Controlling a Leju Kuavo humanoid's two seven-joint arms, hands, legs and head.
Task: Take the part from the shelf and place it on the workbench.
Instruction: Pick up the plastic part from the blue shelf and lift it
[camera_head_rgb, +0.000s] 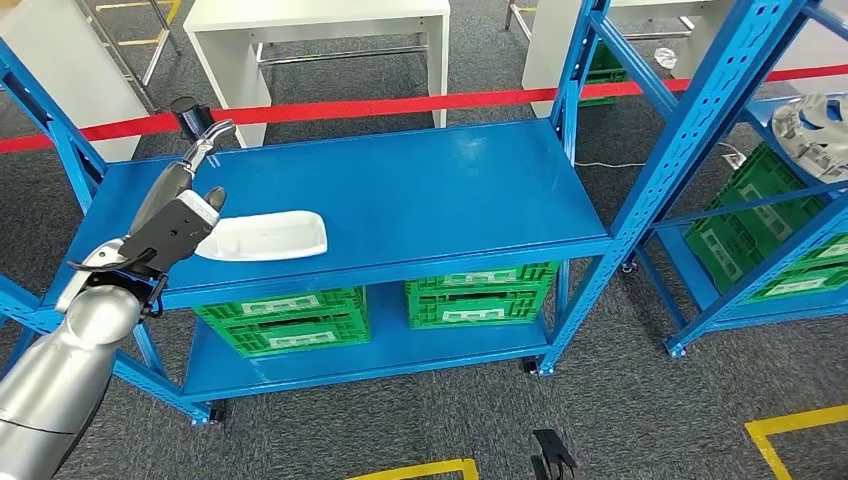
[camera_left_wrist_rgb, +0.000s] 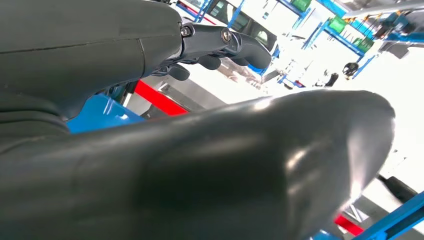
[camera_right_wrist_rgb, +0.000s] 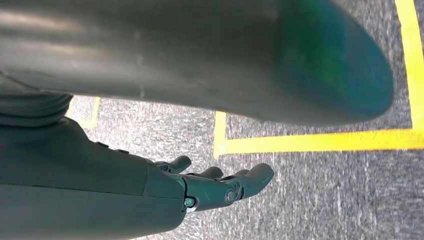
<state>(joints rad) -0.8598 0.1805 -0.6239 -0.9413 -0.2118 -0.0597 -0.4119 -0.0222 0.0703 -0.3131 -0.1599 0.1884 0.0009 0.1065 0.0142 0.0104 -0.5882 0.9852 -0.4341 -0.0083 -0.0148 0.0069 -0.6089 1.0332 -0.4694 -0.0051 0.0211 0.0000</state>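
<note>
A white, shallow tray-shaped part (camera_head_rgb: 268, 237) lies flat on the top board of the blue shelf (camera_head_rgb: 420, 190), near its front left. My left hand (camera_head_rgb: 178, 205) is raised over the shelf's left end. Its wrist end overlaps the part's left tip, and its fingers (camera_head_rgb: 205, 138) point away towards the back. In the left wrist view the thumb (camera_left_wrist_rgb: 250, 165) and the fingers (camera_left_wrist_rgb: 240, 45) stand apart with nothing between them. My right hand (camera_right_wrist_rgb: 210, 187) hangs over the grey floor, fingers loosely stretched and holding nothing.
Green crates (camera_head_rgb: 280, 318) (camera_head_rgb: 480, 293) stand on the shelf's lower board. A red tape (camera_head_rgb: 400, 103) runs behind the shelf, with white tables (camera_head_rgb: 320, 30) beyond it. A second blue rack (camera_head_rgb: 720, 100) at the right holds green crates (camera_head_rgb: 770, 240) and a grey-white object (camera_head_rgb: 815, 128). Yellow lines (camera_head_rgb: 790, 430) mark the floor.
</note>
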